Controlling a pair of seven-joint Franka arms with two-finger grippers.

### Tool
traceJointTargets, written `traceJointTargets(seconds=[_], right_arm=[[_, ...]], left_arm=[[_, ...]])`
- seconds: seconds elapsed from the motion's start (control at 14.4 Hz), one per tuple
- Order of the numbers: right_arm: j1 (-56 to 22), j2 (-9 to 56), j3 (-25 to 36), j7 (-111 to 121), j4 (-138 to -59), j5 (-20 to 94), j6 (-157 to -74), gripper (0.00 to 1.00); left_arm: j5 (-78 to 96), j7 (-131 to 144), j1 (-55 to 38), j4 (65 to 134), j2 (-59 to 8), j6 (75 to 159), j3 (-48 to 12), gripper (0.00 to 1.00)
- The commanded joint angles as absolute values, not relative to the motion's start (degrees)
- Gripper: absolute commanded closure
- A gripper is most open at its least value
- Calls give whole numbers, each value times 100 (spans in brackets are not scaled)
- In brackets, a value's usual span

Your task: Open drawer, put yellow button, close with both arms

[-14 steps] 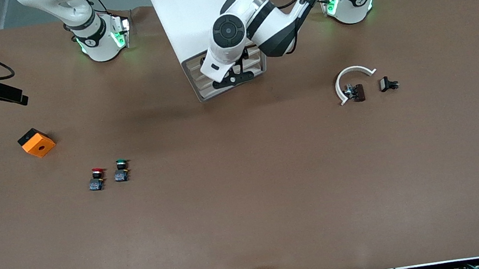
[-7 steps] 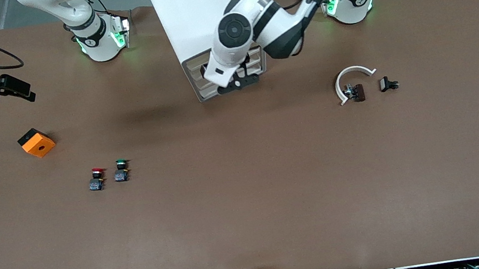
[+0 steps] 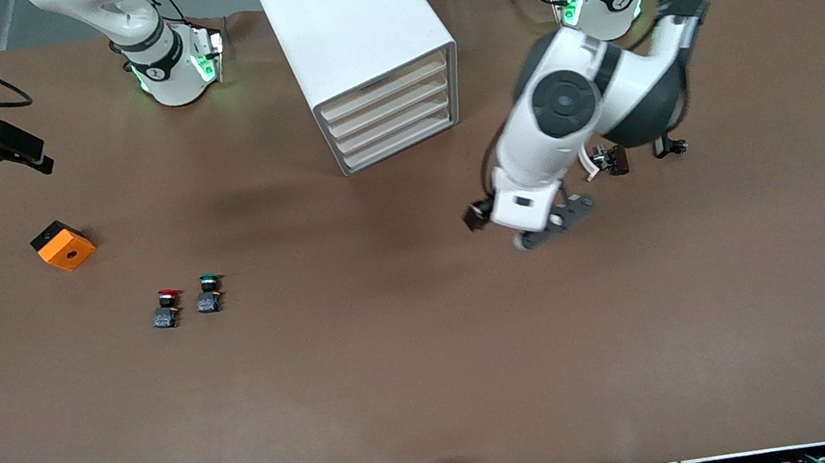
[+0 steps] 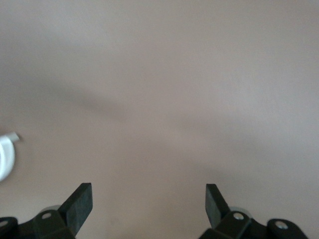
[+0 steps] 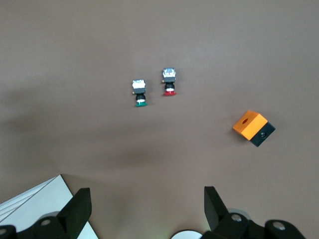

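Meanwhile, the boxy white cabinet (image 3: 359, 43) is standing on the brown table (image 3: 432, 374) between the two arm bases, and all four of its shallow cream-fronted drawers (image 3: 389, 112) are sitting flush in its face, none pulled out. No yellow-capped push-button is showing anywhere in these views, so its place cannot be told.

The left gripper (image 3: 533, 224) is hanging over bare table, toward the left arm's end from the cabinet and close to a curved white plastic piece (image 3: 587, 162) that the arm is largely covering. In the left wrist view its black fingers (image 4: 79, 203) are standing wide apart with nothing between them, only brown tabletop below. A small dark clip-like part (image 3: 615, 159) and another small black part (image 3: 668, 145) are lying just beside that white piece.

The right gripper (image 3: 13, 148) is hovering at the right arm's end of the table, above the orange-and-black block with a hole in its top (image 3: 62, 245). Its fingers (image 5: 79, 209) are likewise spread, holding nothing. Under it, the right wrist view is taking in the red-capped push-button (image 5: 169, 82) and the green-capped push-button (image 5: 139, 92), which are lying side by side, near each other but apart, nearer to the front camera than the orange block.
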State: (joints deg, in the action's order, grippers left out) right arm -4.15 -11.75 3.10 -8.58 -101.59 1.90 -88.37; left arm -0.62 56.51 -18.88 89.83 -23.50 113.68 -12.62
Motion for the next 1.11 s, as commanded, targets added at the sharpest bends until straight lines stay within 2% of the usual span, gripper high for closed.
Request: traceJointTargets(seconds=[0.0, 0.35, 0.63, 0.91, 1.04], right_arm=[[-316, -1134, 264, -651, -9932, 53, -8815, 0], [-97, -941, 272, -431, -9677, -9, -8780, 0], [-105, -940, 272, -448, -9642, -26, -8789, 0], [-105, -940, 272, -448, -9642, -18, -8789, 0], [-105, -932, 272, -431, -9642, -18, -8789, 0]], left_arm=[[-308, 5372, -1461, 8860, -2207, 11233, -1318, 0], [-308, 4019, -503, 8605, -1917, 10777, -1318, 0], [-308, 3525, 148, 8578, -1408, 10162, -1327, 0], [-193, 2780, 570, 8578, -907, 9564, -1336, 0], [-176, 2043, 554, 8596, -617, 9160, -1135, 0]])
